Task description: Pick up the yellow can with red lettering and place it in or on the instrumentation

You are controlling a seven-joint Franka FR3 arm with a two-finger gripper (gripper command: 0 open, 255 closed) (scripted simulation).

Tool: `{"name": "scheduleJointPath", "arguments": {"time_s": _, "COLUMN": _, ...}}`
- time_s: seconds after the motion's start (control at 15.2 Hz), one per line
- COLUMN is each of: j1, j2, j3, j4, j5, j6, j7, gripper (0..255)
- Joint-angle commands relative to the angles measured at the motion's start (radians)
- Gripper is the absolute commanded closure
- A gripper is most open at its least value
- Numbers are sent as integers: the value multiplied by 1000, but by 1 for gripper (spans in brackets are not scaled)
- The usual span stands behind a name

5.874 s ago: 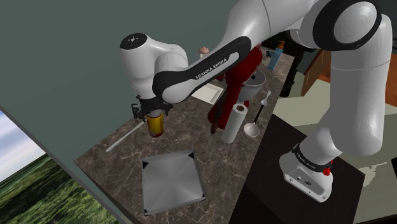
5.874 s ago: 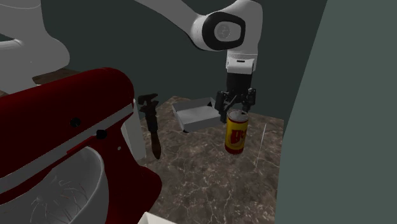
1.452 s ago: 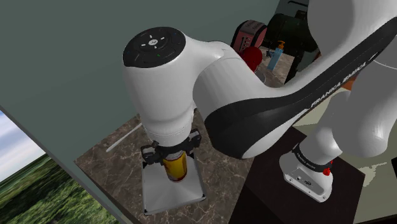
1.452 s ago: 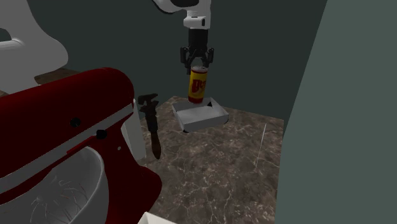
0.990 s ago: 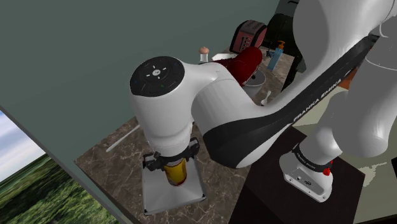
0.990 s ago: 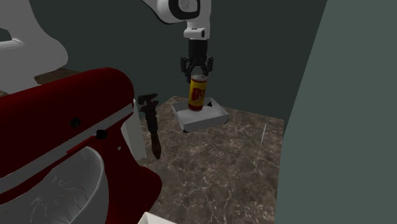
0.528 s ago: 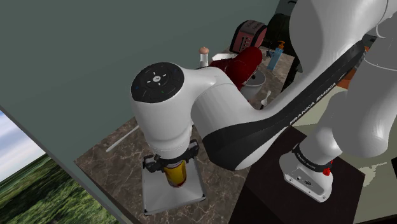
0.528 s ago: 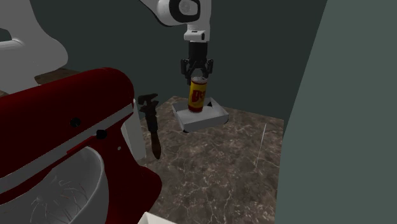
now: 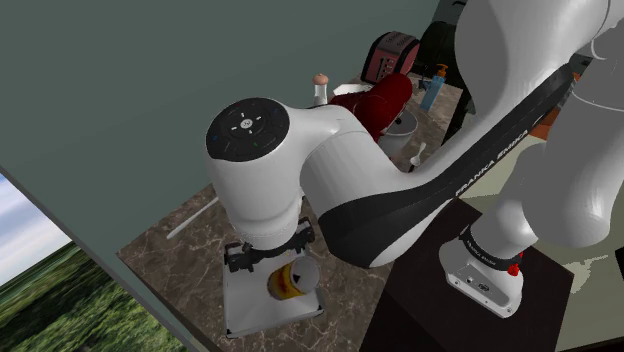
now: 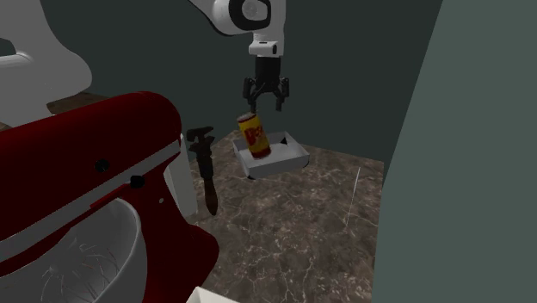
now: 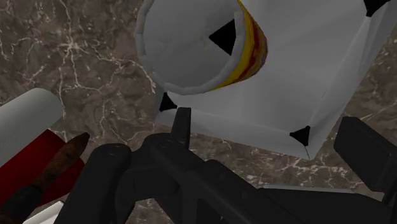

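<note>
The pick and the carry look done, and the placing seems all but done. The claw [image 10: 265, 102] hangs at upper centre of the second exterior view, fingers spread wide and pinching nothing. The yellow can [image 10: 254, 138] sits just below it, clear of both fingers. The can's lower end lies inside the outline of the white square tray [image 10: 280, 162] at the centre of that frame, on the marbled counter [image 10: 293, 224]. Whether the base already touches the tray floor or is just above it cannot be told.

What is left, as I judge it, is for the can to come to rest inside the tray and not roll over its low rim, and for the arm to lift away.

The can is not upright. In the second exterior view its long axis slants from upper left to lower right, with the top leaning toward the frame's left and the base toward the tray's middle. The red lettering faces that camera. In the shoulder view the can [image 9: 288, 282] shows at lower centre under the big white wrist joint, over the tray [image 9: 245, 312], with a pale end face turned toward the right and slightly up. In the wrist view the pale end of the can [image 11: 197, 48] faces the camera at upper centre, and the yellow and red side runs away toward the tray [image 11: 305, 83].

A black wrench [image 10: 204, 163] stands left of the tray, beside the dark red stand mixer [image 10: 103, 189].
</note>
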Motion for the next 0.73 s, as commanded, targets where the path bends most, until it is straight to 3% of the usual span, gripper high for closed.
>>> {"name": "scheduleJointPath", "arguments": {"time_s": 0.0, "j1": -2, "j2": -16, "j3": 7, "j4": 18, "j5": 16, "j6": -28, "j7": -11, "gripper": 0}}
{"name": "scheduleJointPath", "arguments": {"time_s": 0.2, "j1": -4, "j2": -52, "j3": 22, "j4": 75, "j5": 54, "j6": -110, "j7": -35, "gripper": 0}}
{"name": "scheduleJointPath", "arguments": {"time_s": 0.66, "j1": -4, "j2": -52, "j3": 22, "j4": 75, "j5": 54, "j6": -110, "j7": -35, "gripper": 0}}
